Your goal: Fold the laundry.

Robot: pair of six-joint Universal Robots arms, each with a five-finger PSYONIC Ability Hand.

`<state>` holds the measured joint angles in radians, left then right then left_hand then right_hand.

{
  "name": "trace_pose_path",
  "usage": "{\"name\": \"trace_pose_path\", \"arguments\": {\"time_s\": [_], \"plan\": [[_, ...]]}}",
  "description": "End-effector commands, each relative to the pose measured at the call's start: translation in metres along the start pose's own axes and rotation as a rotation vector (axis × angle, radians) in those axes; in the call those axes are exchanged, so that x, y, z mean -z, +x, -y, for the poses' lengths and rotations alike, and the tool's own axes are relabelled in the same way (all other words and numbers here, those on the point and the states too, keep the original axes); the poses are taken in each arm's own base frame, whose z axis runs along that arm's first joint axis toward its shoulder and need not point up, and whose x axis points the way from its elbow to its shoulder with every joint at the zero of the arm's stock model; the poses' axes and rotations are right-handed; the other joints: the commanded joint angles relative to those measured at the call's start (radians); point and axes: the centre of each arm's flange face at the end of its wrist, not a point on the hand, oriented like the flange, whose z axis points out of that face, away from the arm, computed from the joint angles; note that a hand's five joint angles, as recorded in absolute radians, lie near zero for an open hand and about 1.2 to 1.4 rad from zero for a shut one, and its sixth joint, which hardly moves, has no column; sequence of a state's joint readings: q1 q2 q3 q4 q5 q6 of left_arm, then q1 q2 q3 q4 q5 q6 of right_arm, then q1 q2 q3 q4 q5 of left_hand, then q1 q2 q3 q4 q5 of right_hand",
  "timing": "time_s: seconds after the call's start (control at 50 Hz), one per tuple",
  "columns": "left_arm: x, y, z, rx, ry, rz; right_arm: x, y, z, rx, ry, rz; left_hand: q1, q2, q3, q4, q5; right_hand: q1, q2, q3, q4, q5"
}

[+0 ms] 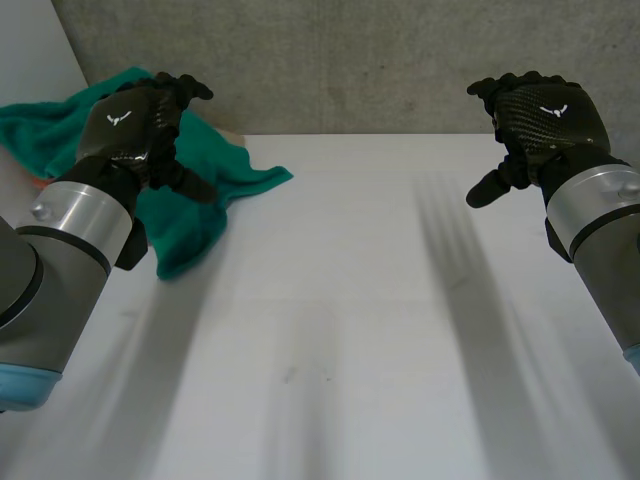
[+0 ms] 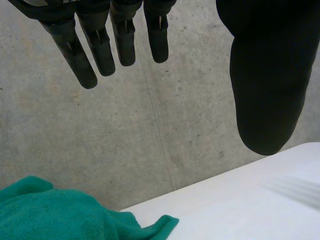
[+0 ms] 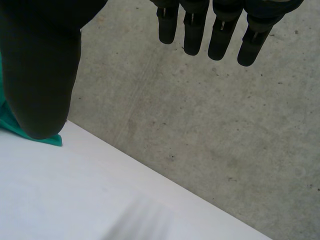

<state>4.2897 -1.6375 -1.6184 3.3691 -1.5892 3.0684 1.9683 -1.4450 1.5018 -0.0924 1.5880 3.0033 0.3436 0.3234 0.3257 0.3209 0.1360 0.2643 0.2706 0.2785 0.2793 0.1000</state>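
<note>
Left robot hand [image 1: 130, 125] and right robot hand [image 1: 545, 115]: I'm holding both open, empty; green cloth [image 1: 228, 168] is lying crumpled on table [image 1: 350, 330], nothing folded yet.

Bare test lab: plain white table [image 1: 350, 330] against raw concrete wall [image 1: 350, 60]

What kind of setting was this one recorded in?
Probably a lab or test bench rather than a home: a plain white table against a bare concrete wall, with a crumpled green towel.
</note>
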Motion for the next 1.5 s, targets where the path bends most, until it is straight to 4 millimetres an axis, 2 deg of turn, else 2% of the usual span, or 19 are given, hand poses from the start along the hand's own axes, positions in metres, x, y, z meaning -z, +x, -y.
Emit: {"name": "trace_pose_path", "arguments": {"time_s": [0.02,0.16,0.22,0.26,0.42,0.62,0.72,0.92,1.02,1.1,1.12,1.16,1.18,1.24,1.26,1.38,1.4,1.46,1.5], "plan": [[0.000,-0.001,0.001,-0.001,0.002,0.002,0.000,-0.001,0.000,0.001,-0.002,0.002,-0.160,-0.139,-0.142,-0.137,-0.126,-0.090,-0.096,-0.104,-0.105,-0.100],[0.003,0.001,0.015,-0.033,0.040,-0.003,0.001,-0.002,0.000,0.006,-0.001,0.008,-0.107,-0.087,-0.089,-0.084,-0.074,-0.090,-0.096,-0.104,-0.105,-0.100],[-0.004,-0.005,0.019,-0.119,0.059,0.023,0.002,-0.003,-0.001,0.007,-0.003,0.013,-0.054,-0.034,-0.036,-0.031,-0.021,-0.090,-0.096,-0.104,-0.105,-0.100],[-0.022,-0.017,0.014,-0.209,0.054,0.059,0.002,-0.003,-0.001,0.009,-0.005,0.013,-0.036,-0.016,-0.018,-0.013,-0.003,-0.090,-0.096,-0.104,-0.105,-0.100],[-0.096,-0.090,-0.049,-0.625,-0.071,0.205,0.003,-0.005,-0.003,0.010,-0.013,0.022,-0.042,-0.022,-0.024,-0.019,-0.009,-0.090,-0.096,-0.104,-0.105,-0.100],[-0.163,-0.158,-0.114,-0.740,0.023,0.292,0.003,-0.007,-0.007,0.011,-0.024,0.030,0.019,0.040,0.037,0.042,0.053,-0.090,-0.096,-0.104,-0.105,-0.100],[-0.179,-0.166,-0.138,-0.751,0.034,0.253,0.004,-0.007,-0.010,0.012,-0.033,0.033,0.274,0.294,0.292,0.297,0.307,-0.090,-0.096,-0.104,-0.105,-0.100],[-0.176,-0.161,-0.144,-0.750,0.031,0.213,0.003,-0.008,-0.016,0.026,-0.049,0.039,1.053,1.073,1.071,1.075,1.086,-0.090,-0.096,-0.104,-0.105,-0.100],[-0.172,-0.144,-0.121,-0.738,0.081,0.209,0.002,-0.007,-0.017,0.034,-0.051,0.036,1.053,1.073,1.071,1.075,1.086,-0.090,-0.096,-0.104,-0.105,-0.100],[-0.164,-0.107,-0.076,-0.682,0.184,0.170,0.000,-0.004,-0.015,0.034,-0.044,0.027,1.053,1.073,1.071,1.075,1.086,-0.090,-0.096,-0.104,-0.105,-0.100],[-0.157,-0.086,-0.049,-0.632,0.245,0.143,0.000,-0.004,-0.015,0.035,-0.044,0.027,1.053,1.073,1.071,1.075,1.086,-0.090,-0.096,-0.104,-0.105,-0.100],[-0.147,-0.064,-0.021,-0.569,0.305,0.108,-0.001,-0.003,-0.013,0.035,-0.038,0.025,1.053,1.073,1.071,1.075,1.086,-0.090,-0.096,-0.104,-0.105,-0.100],[-0.135,-0.040,0.004,-0.501,0.361,0.063,-0.001,-0.003,-0.012,0.035,-0.036,0.023,1.053,1.073,1.071,1.075,1.086,-0.090,-0.096,-0.104,-0.105,-0.100],[-0.113,-0.004,0.034,-0.389,0.420,-0.021,-0.001,-0.002,-0.009,0.035,-0.025,0.020,1.053,1.073,1.071,1.075,1.086,-0.090,-0.096,-0.104,-0.105,-0.100],[-0.101,0.017,0.045,-0.315,0.435,-0.080,-0.002,-0.001,-0.009,0.035,-0.026,0.017,1.053,1.073,1.071,1.075,1.086,-0.090,-0.096,-0.104,-0.105,-0.100],[-0.069,0.089,0.037,-0.076,0.380,-0.297,-0.004,0.005,-0.007,0.034,-0.015,-0.005,1.053,1.073,1.071,1.075,1.086,-0.090,-0.096,-0.104,-0.105,-0.100],[-0.065,0.107,0.024,-0.044,0.350,-0.337,-0.006,0.011,-0.006,0.035,-0.015,-0.025,1.053,1.073,1.071,1.075,1.086,-0.090,-0.096,-0.104,-0.105,-0.100],[-0.066,0.131,-0.009,-0.040,0.293,-0.385,-0.011,0.025,-0.007,0.036,-0.019,-0.067,1.053,1.073,1.071,1.075,1.086,-0.090,-0.096,-0.104,-0.105,-0.100],[-0.071,0.147,-0.050,-0.064,0.217,-0.417,-0.013,0.030,-0.007,0.037,-0.021,-0.080,1.053,1.073,1.071,1.075,1.086,-0.090,-0.096,-0.104,-0.105,-0.100]]}}
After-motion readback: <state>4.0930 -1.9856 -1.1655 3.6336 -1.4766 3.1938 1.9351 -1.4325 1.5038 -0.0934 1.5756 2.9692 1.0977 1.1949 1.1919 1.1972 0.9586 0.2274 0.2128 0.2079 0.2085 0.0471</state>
